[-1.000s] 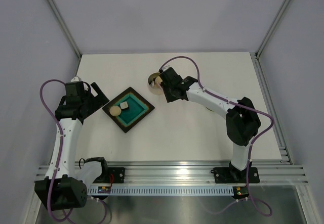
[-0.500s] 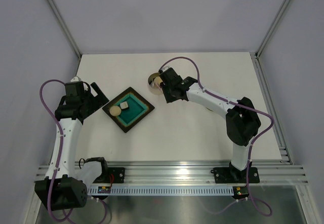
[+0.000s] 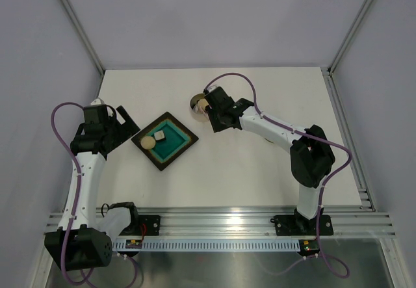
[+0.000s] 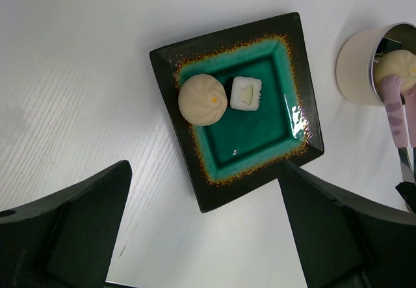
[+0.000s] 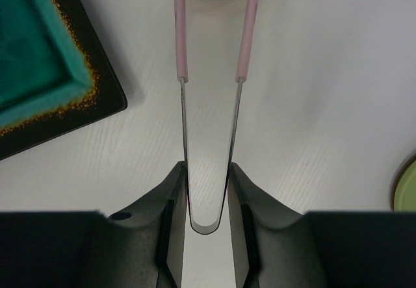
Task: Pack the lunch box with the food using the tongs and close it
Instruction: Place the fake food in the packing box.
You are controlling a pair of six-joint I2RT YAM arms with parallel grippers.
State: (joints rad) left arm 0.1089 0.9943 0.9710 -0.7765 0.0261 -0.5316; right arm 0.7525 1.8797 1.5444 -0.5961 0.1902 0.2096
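The lunch box (image 3: pixel 195 104), a small steel tin, stands behind the tray; it also shows in the left wrist view (image 4: pixel 354 67). My right gripper (image 5: pixel 208 177) is shut on the bend of the pink tongs (image 5: pixel 180 34), whose arms reach to the tin's rim. A beige ball of food (image 4: pixel 395 65) sits between the tong tips at the tin's mouth. Another ball (image 4: pixel 203 99) and a pale cube (image 4: pixel 246 93) lie in the tray (image 4: pixel 169 67). My left gripper (image 4: pixel 205 171) hangs open by the tray's left corner, holding nothing.
The dark square tray (image 3: pixel 187 139) with its teal inside sits left of centre on the white table. The light-green lid (image 5: pixel 407 187) lies flat at the right edge of the right wrist view. Grey walls close in three sides.
The right gripper with the tongs shifted very slightly at the tin, then held still. The left arm has not moved.
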